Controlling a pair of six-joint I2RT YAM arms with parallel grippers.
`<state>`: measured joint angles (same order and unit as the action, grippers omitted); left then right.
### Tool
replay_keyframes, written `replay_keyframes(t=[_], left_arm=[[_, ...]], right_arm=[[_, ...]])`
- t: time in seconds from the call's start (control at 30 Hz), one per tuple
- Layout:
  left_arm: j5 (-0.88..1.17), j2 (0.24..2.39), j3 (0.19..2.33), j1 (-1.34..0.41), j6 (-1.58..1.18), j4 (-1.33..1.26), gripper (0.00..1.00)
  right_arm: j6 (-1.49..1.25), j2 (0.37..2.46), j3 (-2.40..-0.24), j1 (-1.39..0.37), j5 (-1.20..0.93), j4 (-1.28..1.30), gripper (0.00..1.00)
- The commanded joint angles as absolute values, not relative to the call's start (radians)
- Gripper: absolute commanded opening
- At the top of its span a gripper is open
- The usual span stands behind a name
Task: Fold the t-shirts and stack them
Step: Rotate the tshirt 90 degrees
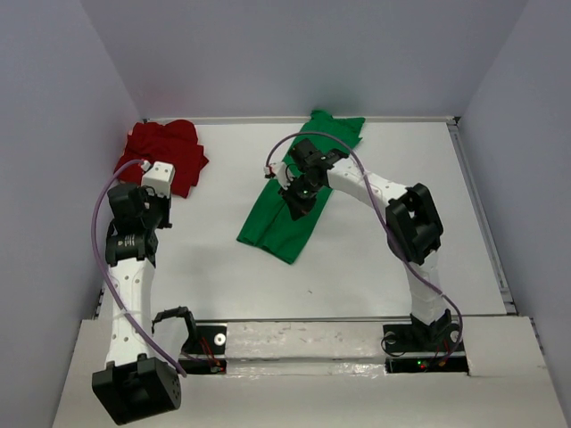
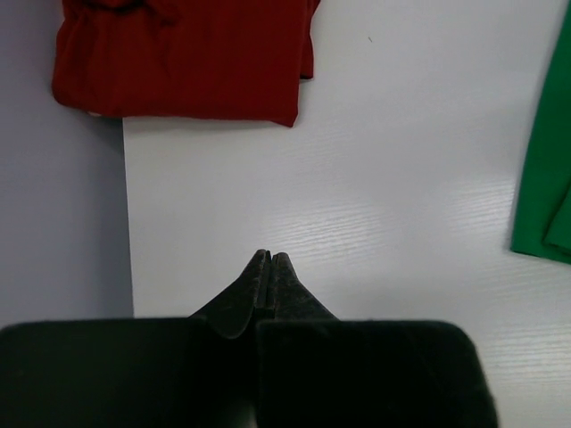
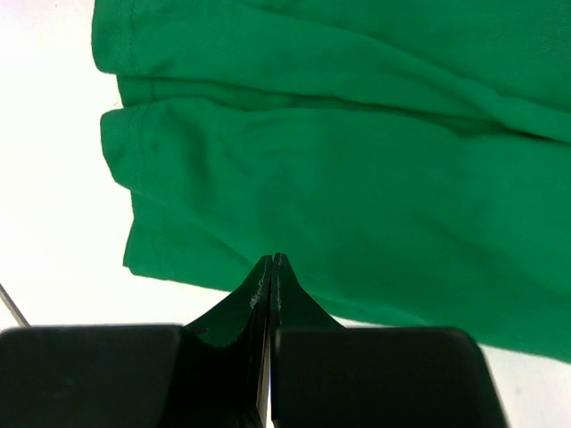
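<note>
The green t-shirt point(image 1: 275, 228) lies in a long folded strip at the table's middle back, running diagonally. It fills the right wrist view point(image 3: 339, 169), and its edge shows in the left wrist view point(image 2: 546, 196). My right gripper point(image 1: 296, 205) is over its middle, shut, tips point(image 3: 272, 259) just above the cloth near one edge, with nothing between them. The red t-shirt point(image 1: 165, 153) lies bunched at the back left corner and also shows in the left wrist view point(image 2: 187, 62). My left gripper point(image 1: 159, 189) is shut and empty point(image 2: 270, 257), just in front of the red shirt.
The white table point(image 1: 384, 178) is boxed in by grey walls at the back and both sides. The left wall stands close to my left arm point(image 2: 62, 223). A purple cable loops off each arm.
</note>
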<state>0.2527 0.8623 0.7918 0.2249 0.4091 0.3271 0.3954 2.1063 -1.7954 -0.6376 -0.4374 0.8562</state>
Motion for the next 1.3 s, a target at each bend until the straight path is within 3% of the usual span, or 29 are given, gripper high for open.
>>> replay_keyframes(t=[0.0, 0.57, 1.27], left_arm=[[0.267, 0.844, 0.781, 0.238, 0.397, 0.278, 0.00], [0.285, 0.833, 0.767, 0.262, 0.393, 0.270, 0.00], [0.344, 0.858, 0.764, 0.267, 0.393, 0.265, 0.00]], right_arm=[[0.394, 2.132, -1.825, -0.663, -0.439, 0.861, 0.00], [0.405, 2.255, -1.763, -0.703, -0.408, 0.790, 0.00], [0.456, 2.071, -1.333, -0.703, -0.325, 0.710, 0.00]])
